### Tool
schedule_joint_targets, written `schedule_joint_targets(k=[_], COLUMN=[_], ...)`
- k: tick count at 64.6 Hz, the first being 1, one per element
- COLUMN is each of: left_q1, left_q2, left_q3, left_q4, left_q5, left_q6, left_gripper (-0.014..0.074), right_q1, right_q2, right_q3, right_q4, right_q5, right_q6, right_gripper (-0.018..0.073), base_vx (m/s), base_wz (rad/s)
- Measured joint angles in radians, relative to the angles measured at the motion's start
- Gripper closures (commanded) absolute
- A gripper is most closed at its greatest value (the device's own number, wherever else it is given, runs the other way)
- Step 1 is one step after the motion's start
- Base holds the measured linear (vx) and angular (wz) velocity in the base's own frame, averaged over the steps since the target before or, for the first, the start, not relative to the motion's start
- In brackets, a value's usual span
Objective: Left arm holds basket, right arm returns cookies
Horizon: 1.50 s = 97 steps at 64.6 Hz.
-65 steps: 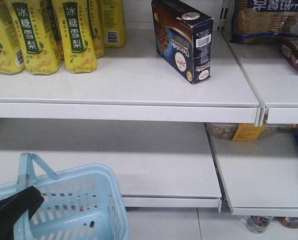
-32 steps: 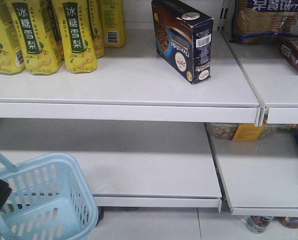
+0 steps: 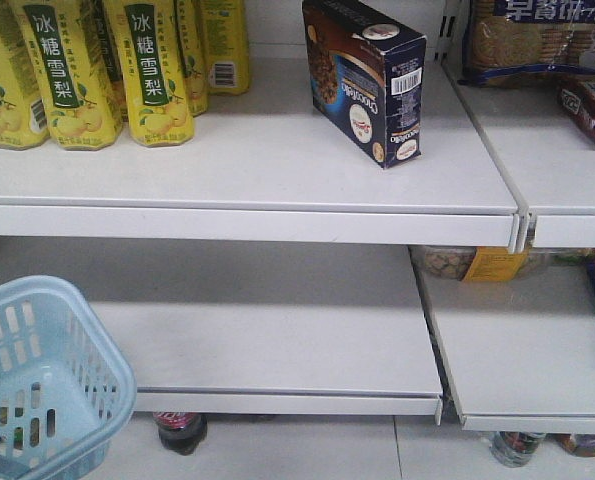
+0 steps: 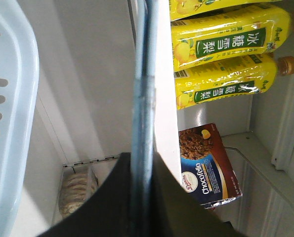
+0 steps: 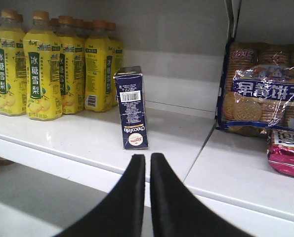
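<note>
The cookies box (image 3: pixel 367 80), dark navy with cookie pictures, stands upright on the upper white shelf (image 3: pixel 257 200); the right wrist view shows its barcode end (image 5: pixel 132 106) and the left wrist view its front face (image 4: pixel 208 165). The light blue basket (image 3: pixel 37 380) hangs at the lower left with nothing showing inside it. My left gripper (image 4: pixel 143 163) is shut on the basket's blue handle (image 4: pixel 142 98); the basket wall (image 4: pixel 8 123) fills that view's left. In front of the shelf edge, short of the box, my right gripper (image 5: pixel 147 157) is shut with nothing in it.
Yellow pear-drink bottles (image 3: pixel 107 70) line the upper shelf's left. Biscuit packs (image 3: pixel 542 40) and a red pack (image 3: pixel 592 110) lie on the adjoining right shelf. Below are a lower white shelf (image 3: pixel 277 340), a snack pack (image 3: pixel 472 262), and a dark bottle (image 3: pixel 180 432) on the floor.
The basket has swung left toward the frame's corner. The black left gripper, seen on its handle earlier, has left the front view. A dark bottle under the lower shelf is uncovered.
</note>
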Motion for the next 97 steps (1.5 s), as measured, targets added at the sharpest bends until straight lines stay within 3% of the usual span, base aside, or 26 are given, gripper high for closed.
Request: schedule_joint_targets(k=[25,33,43,60,67,81,97], left_q1=[0.000,0.000,0.000,0.000,0.000,0.013,0.055], left_q2=[0.000,0.000,0.000,-0.035,-0.074,-0.172,-0.309], left_q3=[0.000,0.000,0.000,0.000,0.000,0.000,0.000], left_q4=[0.001,-0.007,-0.088,-0.342,-0.407,-0.438,-0.444], left_q5=[-0.026,-0.028,-0.017,0.032,0.078,0.182,0.324], left_q6=[0.000,0.058,0.258,0.749,0.920,1.209,1.460], left_gripper=[0.0596,0.0596,0.0596,0.0596,0.0596,0.0596,0.0596], right_q1=[0.000,0.000,0.000,0.000,0.000,0.000,0.000], right_q2=[0.000,0.000,0.000,0.000,0.000,0.000,0.000], right_q3=[0.000,0.000,0.000,0.000,0.000,0.000,0.000], right_q4=[0.000,0.000,0.000,0.000,0.000,0.000,0.000], right_q5=[0.000,0.000,0.000,0.000,0.000,0.000,0.000], right_q6=[0.000,0.000,0.000,0.000,0.000,0.000,0.000], right_gripper=[0.0565,0.0565,0.0565,0.0565,0.0565,0.0565,0.0565], base_vx=[0.00,0.00,0.00,0.00,0.00,0.00,0.00], base_wz=[0.00,0.00,0.00,0.00,0.00,0.00,0.00])
